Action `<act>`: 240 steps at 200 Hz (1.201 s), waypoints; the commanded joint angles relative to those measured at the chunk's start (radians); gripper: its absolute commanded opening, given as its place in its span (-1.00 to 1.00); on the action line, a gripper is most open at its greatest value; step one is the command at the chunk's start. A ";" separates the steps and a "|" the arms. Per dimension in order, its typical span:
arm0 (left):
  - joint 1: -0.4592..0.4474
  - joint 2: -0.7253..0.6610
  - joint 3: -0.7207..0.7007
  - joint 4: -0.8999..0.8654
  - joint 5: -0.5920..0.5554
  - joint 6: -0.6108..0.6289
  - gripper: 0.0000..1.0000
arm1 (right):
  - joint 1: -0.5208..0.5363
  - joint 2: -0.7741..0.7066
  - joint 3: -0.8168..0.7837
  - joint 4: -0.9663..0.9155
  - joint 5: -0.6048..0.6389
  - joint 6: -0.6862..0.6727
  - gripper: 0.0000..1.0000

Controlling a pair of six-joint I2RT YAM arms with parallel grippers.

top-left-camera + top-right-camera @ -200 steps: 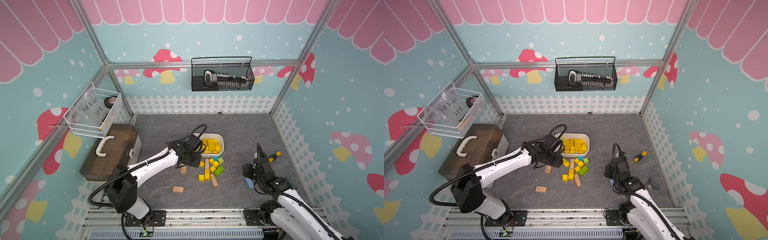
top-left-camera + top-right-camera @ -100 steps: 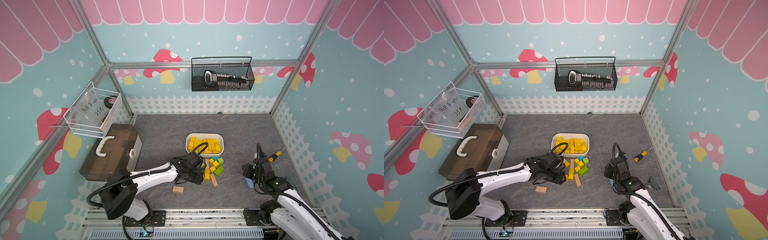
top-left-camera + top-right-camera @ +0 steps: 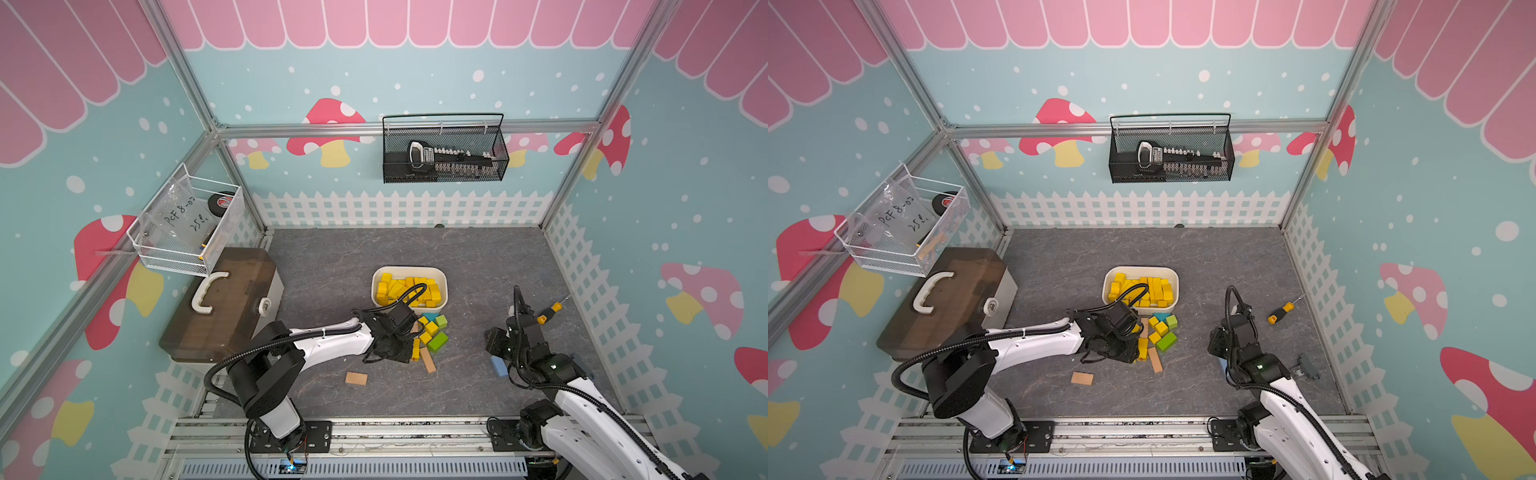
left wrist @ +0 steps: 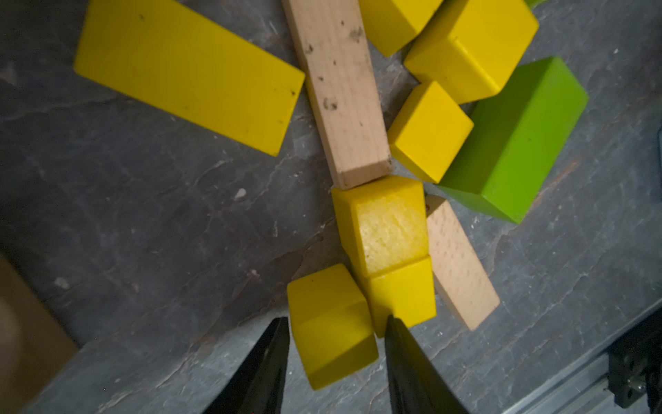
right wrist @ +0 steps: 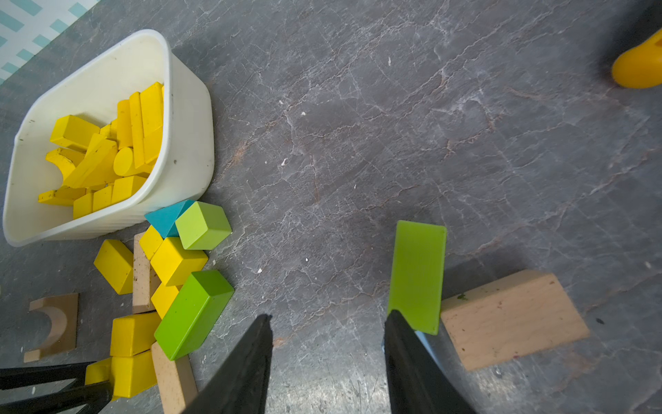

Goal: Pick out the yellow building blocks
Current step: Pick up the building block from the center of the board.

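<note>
Yellow building blocks [image 4: 390, 225]: glossy painted wooden cubes, bars.

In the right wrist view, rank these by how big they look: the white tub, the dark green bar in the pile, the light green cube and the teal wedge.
1. white tub
2. dark green bar
3. light green cube and teal wedge: these look close in size, and the cube hides part of the wedge, so I can't rank them.
</note>
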 commanded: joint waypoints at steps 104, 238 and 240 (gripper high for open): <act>0.022 -0.001 0.016 -0.109 -0.101 0.054 -0.10 | -0.005 -0.013 -0.012 -0.001 0.000 0.016 0.02; 0.028 -0.030 0.077 -0.159 -0.100 0.076 -0.36 | -0.005 -0.005 -0.009 -0.002 0.000 0.014 0.02; 0.029 -0.032 0.081 -0.162 -0.100 0.077 -0.36 | -0.006 -0.004 -0.009 -0.001 0.000 0.013 0.02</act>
